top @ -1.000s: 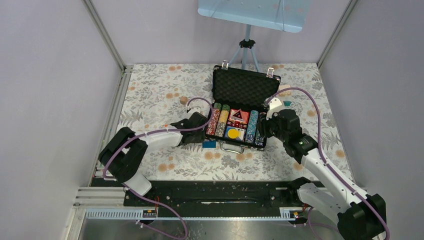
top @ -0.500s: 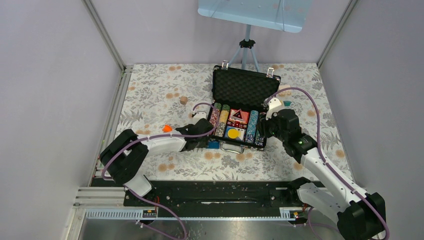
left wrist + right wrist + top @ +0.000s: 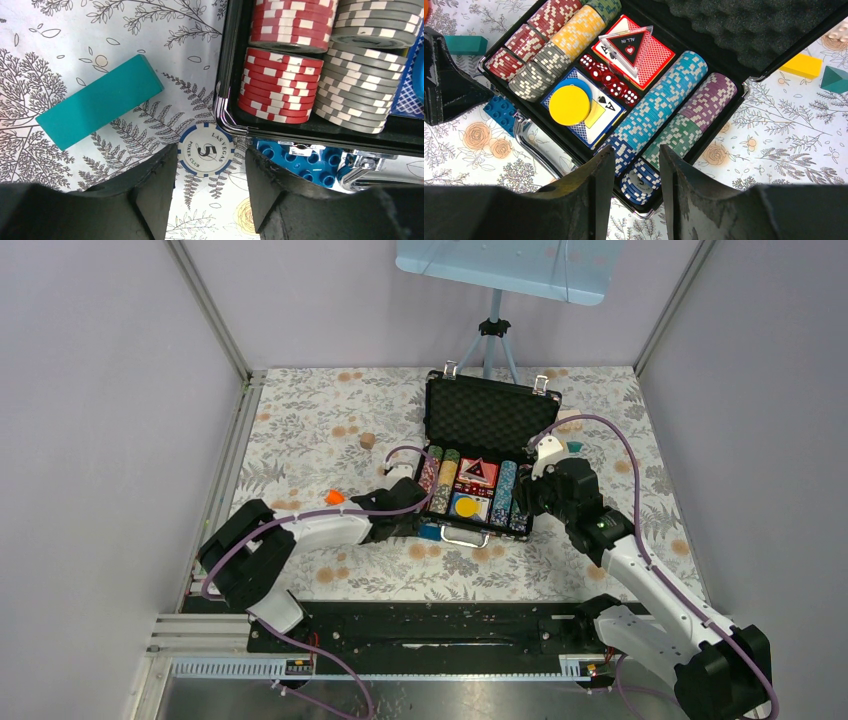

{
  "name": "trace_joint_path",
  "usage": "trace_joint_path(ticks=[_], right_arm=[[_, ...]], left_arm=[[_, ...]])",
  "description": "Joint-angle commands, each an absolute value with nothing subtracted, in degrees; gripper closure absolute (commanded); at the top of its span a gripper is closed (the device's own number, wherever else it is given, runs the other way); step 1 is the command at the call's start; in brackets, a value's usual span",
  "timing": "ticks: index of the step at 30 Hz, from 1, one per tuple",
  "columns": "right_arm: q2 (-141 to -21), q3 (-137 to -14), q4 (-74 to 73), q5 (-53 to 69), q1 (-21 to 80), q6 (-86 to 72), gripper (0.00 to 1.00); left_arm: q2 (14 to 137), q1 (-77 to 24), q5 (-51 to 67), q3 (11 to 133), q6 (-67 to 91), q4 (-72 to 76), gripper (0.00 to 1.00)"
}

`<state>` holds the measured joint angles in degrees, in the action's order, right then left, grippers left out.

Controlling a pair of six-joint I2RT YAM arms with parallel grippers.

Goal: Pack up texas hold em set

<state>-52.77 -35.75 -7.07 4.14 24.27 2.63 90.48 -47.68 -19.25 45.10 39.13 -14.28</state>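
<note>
left wrist: left hand point(image 3: 210, 151) low, fingers point(image 3: 155, 192) straddling loose chip point(image 3: 206, 156) beside case point(image 3: 320, 134)

Loose chip point(image 3: 206, 156) on tbl point(image 3: 50, 50) at case's point(image 3: 310, 131) front-L corner, block point(image 3: 100, 101) to its L, brick point(image 3: 305, 162) by handle point(image 3: 367, 167).

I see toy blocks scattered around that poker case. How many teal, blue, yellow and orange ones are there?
Teal: 2 (long teal block, teal wedge)
Blue: 1 (blue studded brick)
Yellow: 1 (yellow block)
Orange: 1 (orange piece)
Total: 5
</note>
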Motion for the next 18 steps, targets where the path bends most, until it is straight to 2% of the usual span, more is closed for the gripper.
trace_joint_path(ticks=[1,9,18], right_arm=[[-53.04,-37.53,-6.24,4.91,24.17,2.27,0.55],[-53.03,-37.56,-6.19,4.91,24.17,2.27,0.55],[-53.04,-37.62,-6.22,4.95,24.17,2.34,0.55]], left_arm=[[93.69,-48.71,-12.34,42.55,40.38,-24.87,0.47],[94.28,-48.84,-12.21,42.11,40.49,-25.13,0.56],[93.35,-48.89,-13.05,42.63,40.44,-25.81,0.6]])
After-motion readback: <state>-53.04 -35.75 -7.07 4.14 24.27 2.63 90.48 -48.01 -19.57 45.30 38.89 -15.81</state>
